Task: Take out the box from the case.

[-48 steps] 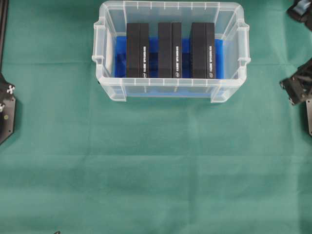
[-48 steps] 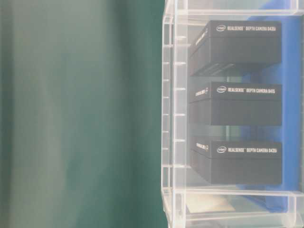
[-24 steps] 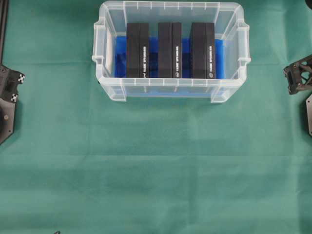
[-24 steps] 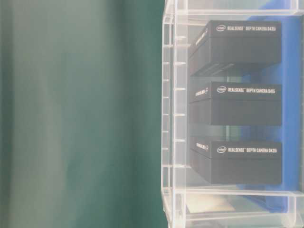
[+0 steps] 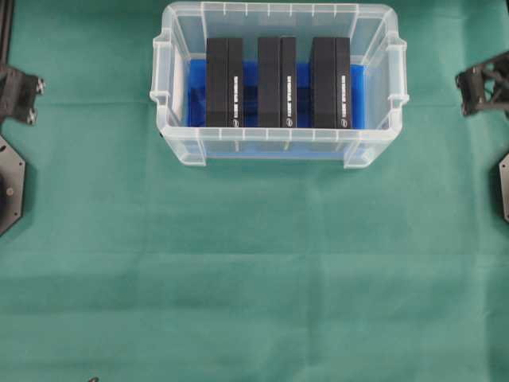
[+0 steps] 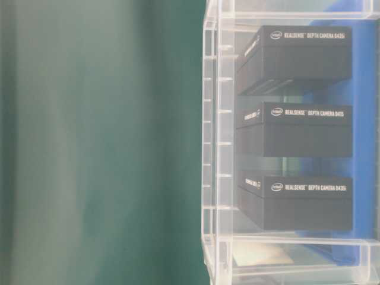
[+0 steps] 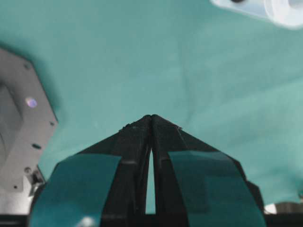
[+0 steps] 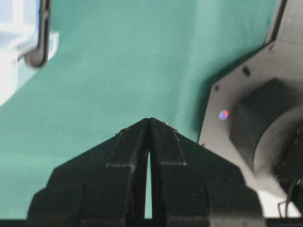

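The case is a clear plastic tub at the back middle, with a blue cloth on its bottom. Three black boxes stand in it side by side: left, middle, right. The table-level view shows the case wall and the boxes printed with white lettering. My left gripper is at the left edge, shut and empty, with a case corner ahead of it. My right gripper is at the right edge, shut and empty, with a case corner ahead of it.
A green cloth covers the table. The black arm base plates lie at the left edge and the right edge; the right one also shows in the right wrist view.
Both grippers have moved toward the far side of the table, level with the case. The case and boxes have not moved.
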Available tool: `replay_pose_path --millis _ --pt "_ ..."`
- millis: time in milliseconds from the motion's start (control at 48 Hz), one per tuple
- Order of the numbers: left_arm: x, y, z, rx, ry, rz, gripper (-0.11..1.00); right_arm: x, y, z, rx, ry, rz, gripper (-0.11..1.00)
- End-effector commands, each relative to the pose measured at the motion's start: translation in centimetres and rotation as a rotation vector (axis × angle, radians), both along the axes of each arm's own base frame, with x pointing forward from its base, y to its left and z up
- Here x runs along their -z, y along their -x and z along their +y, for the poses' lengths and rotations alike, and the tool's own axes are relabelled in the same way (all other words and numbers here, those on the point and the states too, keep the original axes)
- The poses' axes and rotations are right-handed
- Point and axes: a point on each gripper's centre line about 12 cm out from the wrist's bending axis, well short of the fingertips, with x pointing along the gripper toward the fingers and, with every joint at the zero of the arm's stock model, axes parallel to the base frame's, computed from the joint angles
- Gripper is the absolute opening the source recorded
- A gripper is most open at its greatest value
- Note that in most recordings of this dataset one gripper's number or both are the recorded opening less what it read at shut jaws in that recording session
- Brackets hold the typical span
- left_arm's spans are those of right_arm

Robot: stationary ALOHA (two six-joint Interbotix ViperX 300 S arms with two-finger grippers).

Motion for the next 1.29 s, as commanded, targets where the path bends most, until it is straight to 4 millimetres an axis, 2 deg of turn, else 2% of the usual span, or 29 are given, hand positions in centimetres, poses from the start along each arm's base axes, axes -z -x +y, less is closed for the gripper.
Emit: replay_pose_path --millis 0,146,313,563,729,959,1084,1167,1271 --pt "-0.9 0.0 1.3 -0.028 -0.023 -0.020 0.01 -0.5 -0.1 -1.4 0.008 0.016 -0.024 0.00" --pt "-0.9 0.2 3.3 -0.057 -0.042 -0.002 0.01 -0.1 -0.3 -3.8 0.002 0.032 -0.026 0.00" --pt "-0.9 0.2 4.5 -0.056 -0.053 0.012 0.01 0.1 -0.1 -5.4 0.005 0.042 -0.023 0.00" --pt "-0.8 0.4 4.9 -0.065 -0.052 0.018 0.09 0.2 0.3 -6.3 0.001 0.053 -0.028 0.00" --pt "-0.6 0.4 4.8 -0.069 -0.035 0.017 0.27 0.7 0.3 -6.3 0.001 0.049 -0.021 0.00" --pt "-0.5 0.4 4.7 -0.078 -0.024 0.020 0.72 1.5 0.8 -6.0 0.002 0.044 -0.012 0.00" --pt "-0.3 0.5 4.7 -0.077 -0.022 0.025 0.84 2.0 0.6 -6.0 -0.003 0.053 -0.044 0.01" --pt "-0.2 0.5 4.7 -0.079 -0.020 0.025 0.85 2.1 0.5 -6.1 -0.003 0.060 -0.059 0.11" --pt "-0.2 0.4 4.7 -0.078 -0.019 0.027 0.86 2.1 0.5 -6.2 -0.002 0.063 -0.053 0.39"
